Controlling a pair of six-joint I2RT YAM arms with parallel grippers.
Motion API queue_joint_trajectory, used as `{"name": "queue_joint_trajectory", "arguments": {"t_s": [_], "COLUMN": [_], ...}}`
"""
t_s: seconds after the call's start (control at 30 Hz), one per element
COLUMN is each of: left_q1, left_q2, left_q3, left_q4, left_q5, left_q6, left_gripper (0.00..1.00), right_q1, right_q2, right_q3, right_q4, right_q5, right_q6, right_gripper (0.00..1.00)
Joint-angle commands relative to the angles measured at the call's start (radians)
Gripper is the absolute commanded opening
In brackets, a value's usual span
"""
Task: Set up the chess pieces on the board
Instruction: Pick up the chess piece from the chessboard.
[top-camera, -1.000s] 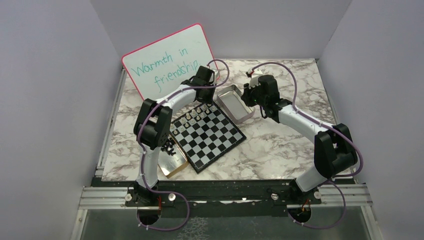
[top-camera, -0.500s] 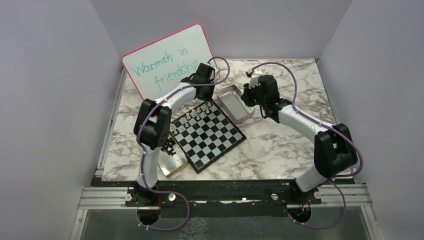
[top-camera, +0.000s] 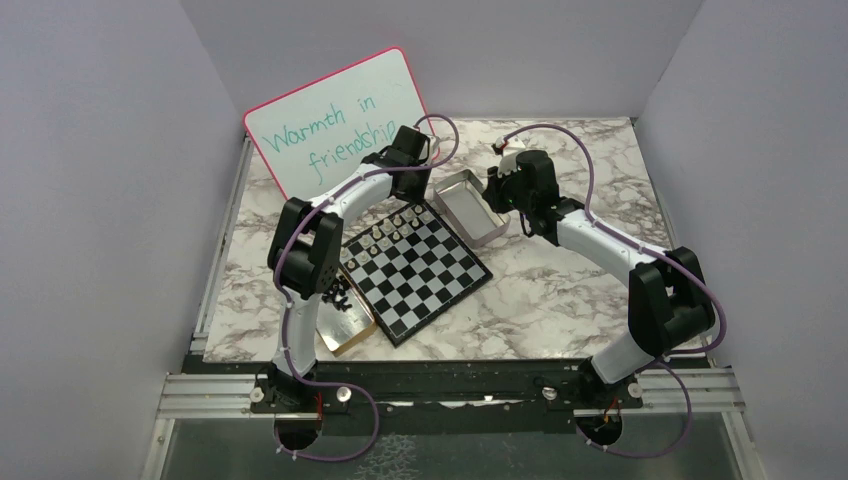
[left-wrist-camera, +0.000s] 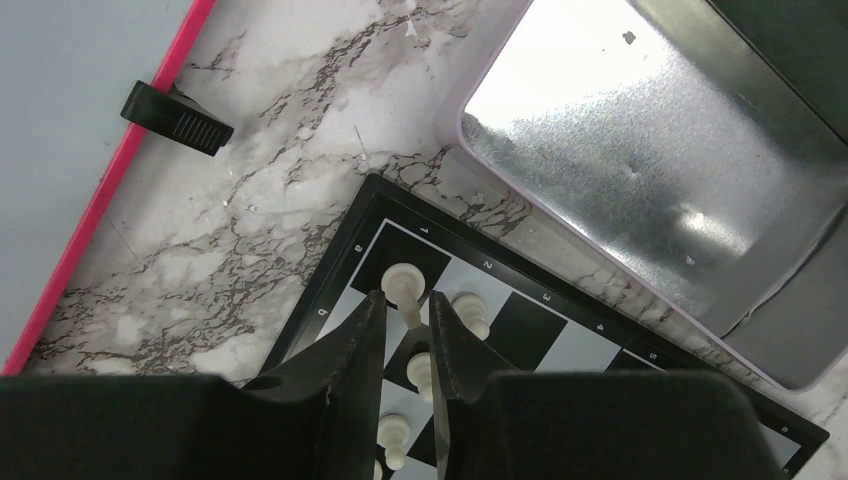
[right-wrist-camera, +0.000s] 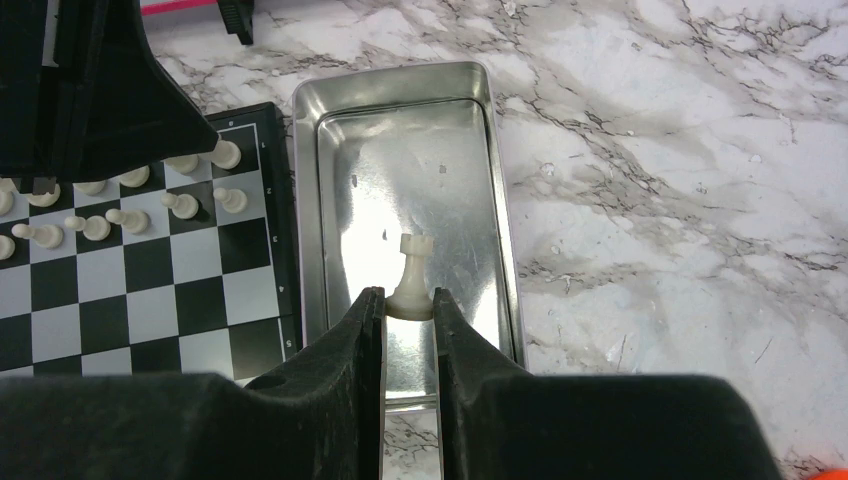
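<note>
The chessboard (top-camera: 420, 275) lies mid-table, with several cream-white chess pieces (top-camera: 395, 225) along its far-left edge. My left gripper (top-camera: 410, 190) is over the board's far corner. In the left wrist view it (left-wrist-camera: 405, 300) is open narrowly above a white piece (left-wrist-camera: 403, 282) on the corner square. My right gripper (top-camera: 497, 205) is over the silver tin (top-camera: 470, 205). In the right wrist view it (right-wrist-camera: 408, 300) is shut on the base of a white rook (right-wrist-camera: 411, 270) above the tin (right-wrist-camera: 400, 78). Black pieces (top-camera: 340, 293) lie heaped left of the board.
A pink-rimmed whiteboard (top-camera: 335, 120) leans at the back left, close behind the left gripper. A gold tin (top-camera: 348, 328) sits at the board's near-left side under the black pieces. The silver tin's wall (left-wrist-camera: 560, 240) lies right beside the board's corner.
The left gripper has shifted slightly up over the board's corner. The right arm has barely moved.
</note>
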Motion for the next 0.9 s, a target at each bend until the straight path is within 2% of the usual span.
{"name": "queue_joint_trajectory", "arguments": {"t_s": [0.0,0.23,0.43,0.6,0.87], "left_q1": [-0.008,-0.008,-0.014,-0.014,-0.012], "left_q2": [0.017,0.037,0.033,-0.011,-0.123], "left_q3": [0.025,0.032,0.045,0.048,-0.005], "left_q4": [-0.017,-0.018,-0.019,-0.026,-0.06], "left_q5": [-0.023,-0.017,-0.012,-0.023,-0.086], "left_q6": [-0.011,-0.007,-0.002,0.001,-0.014], "left_gripper": [0.24,0.23,0.11,0.06,0.04], "right_q1": [-0.005,-0.005,-0.005,-0.004,-0.006], "right_q2": [-0.011,-0.014,-0.014,-0.009,-0.012], "right_q3": [-0.009,-0.008,-0.01,-0.01,-0.01], "right_q4": [0.03,0.031,0.031,0.035,0.034], "right_q5": [0.029,0.031,0.034,0.029,0.023], "right_q6": [-0.001,-0.001,-0.001,-0.001,-0.001], "right_gripper": [0.04,0.04,0.04,0.04,0.04]}}
